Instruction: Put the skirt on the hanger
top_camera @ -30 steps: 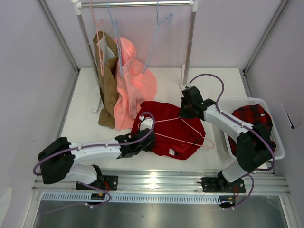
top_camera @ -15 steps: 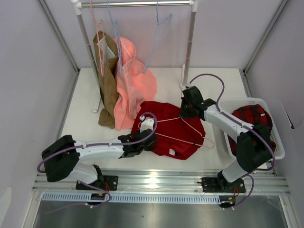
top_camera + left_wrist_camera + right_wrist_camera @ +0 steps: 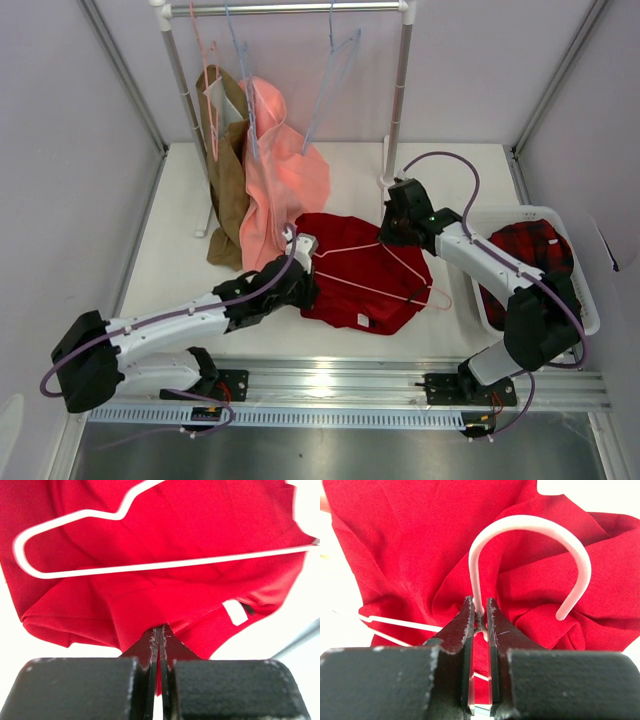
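Note:
The dark red skirt [image 3: 360, 290] lies crumpled on the white table, in front of the rack. The pale pink hanger [image 3: 410, 272] lies flat on top of it. My left gripper [image 3: 303, 283] is at the skirt's left edge. In the left wrist view this gripper [image 3: 160, 631] is shut on a fold of the skirt [image 3: 200, 525], below the hanger's wire [image 3: 150, 566] and near the white label [image 3: 234, 612]. My right gripper [image 3: 389, 240] is at the skirt's far edge. The right wrist view shows it [image 3: 480, 614] shut on the hanger's neck, just under the hook [image 3: 530, 522].
A clothes rack [image 3: 400, 100] stands at the back with light blue hangers [image 3: 335, 70], a salmon-pink garment [image 3: 290, 180] and a brown garment [image 3: 228, 190] on a pink hanger. A white basket [image 3: 500, 211] with plaid cloth [image 3: 530, 245] sits at the right.
My left gripper has closed on the skirt's left edge and moved slightly farther from the arm bases with it. The right gripper stays shut on the hanger's neck, almost unmoved.

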{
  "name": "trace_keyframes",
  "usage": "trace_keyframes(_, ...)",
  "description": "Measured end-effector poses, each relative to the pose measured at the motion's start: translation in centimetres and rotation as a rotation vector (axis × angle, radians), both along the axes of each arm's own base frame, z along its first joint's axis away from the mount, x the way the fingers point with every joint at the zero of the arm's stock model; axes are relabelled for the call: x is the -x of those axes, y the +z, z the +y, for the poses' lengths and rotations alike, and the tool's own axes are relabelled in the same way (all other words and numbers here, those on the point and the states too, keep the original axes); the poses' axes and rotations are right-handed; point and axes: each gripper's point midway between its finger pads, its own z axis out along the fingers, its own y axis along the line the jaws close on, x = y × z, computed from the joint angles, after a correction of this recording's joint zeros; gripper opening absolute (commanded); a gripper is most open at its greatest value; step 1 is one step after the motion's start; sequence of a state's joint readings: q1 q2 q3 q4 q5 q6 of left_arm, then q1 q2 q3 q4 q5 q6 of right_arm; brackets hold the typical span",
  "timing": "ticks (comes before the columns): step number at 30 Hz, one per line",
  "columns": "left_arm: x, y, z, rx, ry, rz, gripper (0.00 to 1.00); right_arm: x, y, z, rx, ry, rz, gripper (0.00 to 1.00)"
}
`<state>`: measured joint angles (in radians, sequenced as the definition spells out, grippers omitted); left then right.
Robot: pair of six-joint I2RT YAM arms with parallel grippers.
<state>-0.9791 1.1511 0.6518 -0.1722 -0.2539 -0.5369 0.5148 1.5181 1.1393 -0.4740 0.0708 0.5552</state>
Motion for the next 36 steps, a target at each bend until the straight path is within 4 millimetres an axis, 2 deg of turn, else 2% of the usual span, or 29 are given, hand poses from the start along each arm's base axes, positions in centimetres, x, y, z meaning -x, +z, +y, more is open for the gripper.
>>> trace_keyframes(3,0.3,0.8,-0.1,0.067,-0.047,0.009,0.00,0.0,0.5,-0.1,-0.005,-0.002,-0.013,0.00)
trace_keyframes(6,0.6,0.8,0.2,0.098,-0.067,0.032,0.00,0.0,0.9,-0.1,-0.009,-0.003,-0.021,0.00)
trace_keyframes(11,2.1,0.8,-0.8,0.138,-0.158,0.083,0.00,0.0,0.9,-0.1,-0.010,-0.003,-0.023,0.00)
trace_keyframes(13,2.8,0.9,-1.2,0.145,-0.186,0.091,0.05,0.0,0.9,-0.1,-0.010,-0.003,-0.023,0.00)
trace_keyframes(14,3.2,0.9,-1.5,0.146,-0.200,0.094,0.14,0.0,0.9,-0.1,-0.010,-0.003,-0.023,0.00)
trace_keyframes(17,4.1,0.8,-2.0,0.143,-0.230,0.100,0.21,0.0,0.9,-0.1,-0.010,-0.002,-0.022,0.00)
trace_keyframes(22,5.0,-0.2,-1.7,0.084,-0.218,0.106,0.16,0.0,0.9,-0.1,-0.009,-0.002,-0.022,0.00)
trace_keyframes(24,5.2,-1.2,-1.4,0.041,-0.194,0.114,0.19,0.0,0.8,-0.1,-0.008,-0.001,-0.021,0.00)
trace_keyframes(28,4.9,-2.9,-0.3,-0.044,-0.113,0.124,0.23,0.0,0.8,0.0,-0.007,0.000,-0.021,0.00)
trace_keyframes(36,2.6,-4.7,1.3,-0.129,0.051,0.090,0.27,0.1,0.8,0.0,-0.004,0.004,-0.021,0.00)
